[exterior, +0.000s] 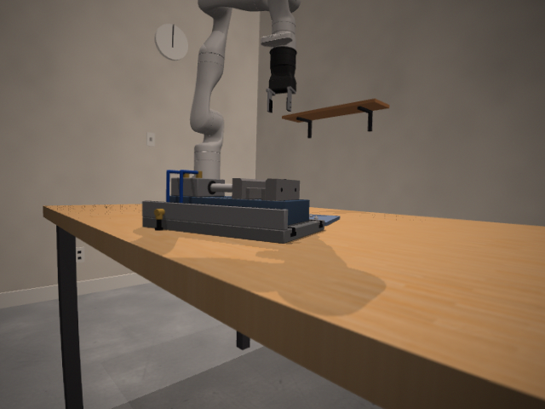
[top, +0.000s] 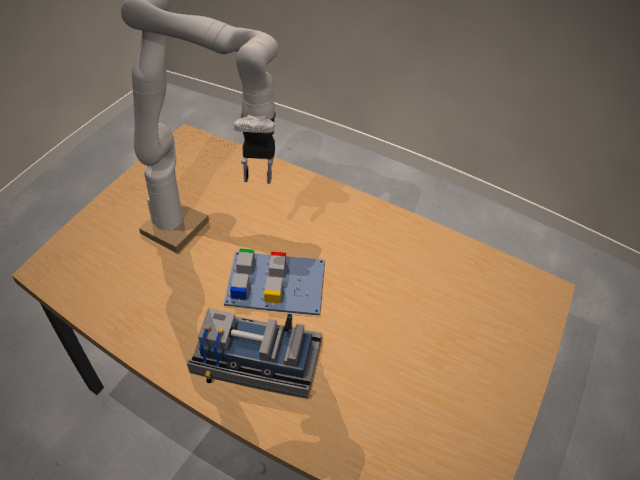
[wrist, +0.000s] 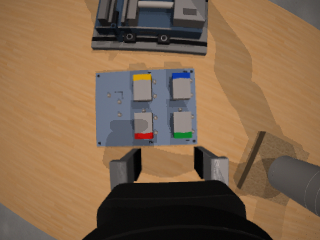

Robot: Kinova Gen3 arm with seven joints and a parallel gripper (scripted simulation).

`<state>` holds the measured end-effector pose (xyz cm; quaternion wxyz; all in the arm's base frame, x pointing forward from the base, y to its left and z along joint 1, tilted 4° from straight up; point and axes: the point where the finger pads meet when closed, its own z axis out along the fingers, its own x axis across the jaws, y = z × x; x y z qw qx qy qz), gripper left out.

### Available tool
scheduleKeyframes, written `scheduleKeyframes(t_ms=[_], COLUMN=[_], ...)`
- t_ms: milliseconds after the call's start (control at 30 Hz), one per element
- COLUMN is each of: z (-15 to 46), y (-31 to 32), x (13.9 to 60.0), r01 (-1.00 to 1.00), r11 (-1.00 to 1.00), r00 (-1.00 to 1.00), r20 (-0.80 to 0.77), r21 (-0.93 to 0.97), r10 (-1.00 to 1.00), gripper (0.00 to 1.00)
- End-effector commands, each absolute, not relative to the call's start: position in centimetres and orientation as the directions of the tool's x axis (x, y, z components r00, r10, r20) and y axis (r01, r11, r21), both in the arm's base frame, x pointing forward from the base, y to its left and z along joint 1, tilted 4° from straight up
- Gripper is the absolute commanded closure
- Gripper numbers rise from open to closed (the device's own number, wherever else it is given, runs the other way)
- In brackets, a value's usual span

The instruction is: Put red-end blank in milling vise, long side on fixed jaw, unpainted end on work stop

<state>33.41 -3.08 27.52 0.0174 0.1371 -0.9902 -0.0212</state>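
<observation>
Your tool [top: 257, 172] high above tabletop [top: 413, 310], fingers spread wide, gripping nothing. Wrist view, left to right: red-end blank [wrist: 143, 126] below and ahead of tool on plate [wrist: 110, 127], green-end blank [wrist: 182, 123] beside it. Vise [exterior: 228, 211] hides blanks in exterior view; only plate corner shows.

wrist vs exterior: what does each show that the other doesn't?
Wrist only: all four blanks on the plate, including the red-ended blank, and the gap between the vise jaws from above. Exterior only: the gripper hanging high above the table; the wall shelf and the clock. Both: the gripper's fingers, open and holding nothing; the vise and the wooden table.
</observation>
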Motion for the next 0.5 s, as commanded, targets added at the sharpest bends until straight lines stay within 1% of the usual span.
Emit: scheduleKeyframes(t_ms=[0,367,467], z=[26.6,23.0,22.9], y=[-3.1,-3.0,-3.0], x=[33.2,33.0,33.2], r01=[-0.270,-0.270,-0.270], r11=[0.962,0.962,0.962], r00=[-0.962,-0.962,-0.962], r20=[0.035,0.035,0.028], r21=[0.048,0.048,0.047], r10=[-0.272,-0.272,-0.272], gripper=[0.00,0.00,0.00])
